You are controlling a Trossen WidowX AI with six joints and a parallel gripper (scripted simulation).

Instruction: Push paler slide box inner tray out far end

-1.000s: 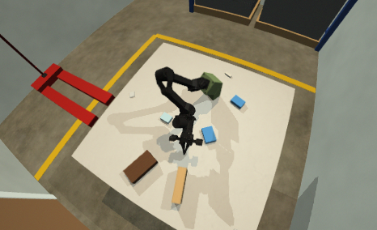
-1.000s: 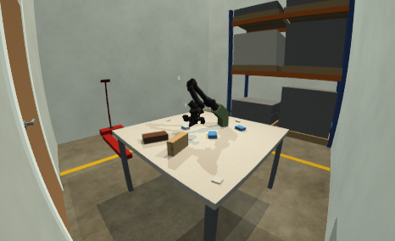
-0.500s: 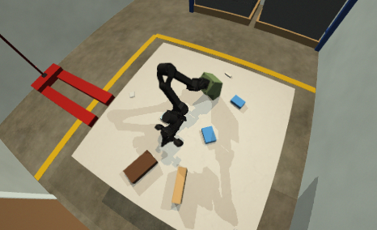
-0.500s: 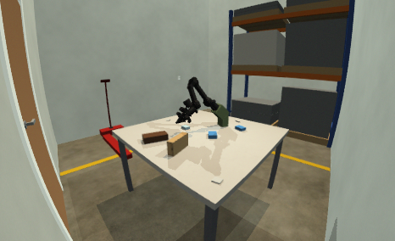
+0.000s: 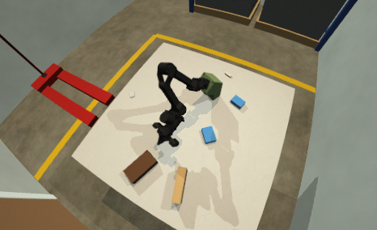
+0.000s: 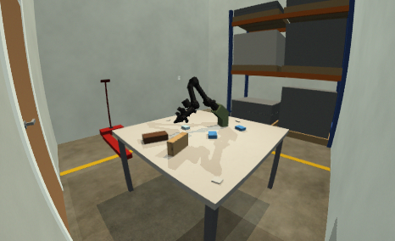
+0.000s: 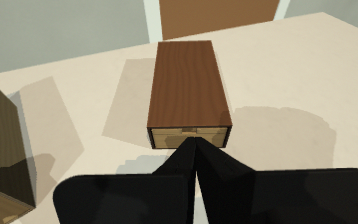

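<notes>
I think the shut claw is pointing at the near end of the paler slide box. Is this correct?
Not quite. The shut claw points at the near end of the dark brown slide box, as the wrist view shows. The paler slide box lies to one side.

No text, label, brand, number or sign can be read on anything in any of the views.

Folded black arm (image 5: 171,97), end effector (image 7: 195,142) low, fingers pressed together, empty
</notes>
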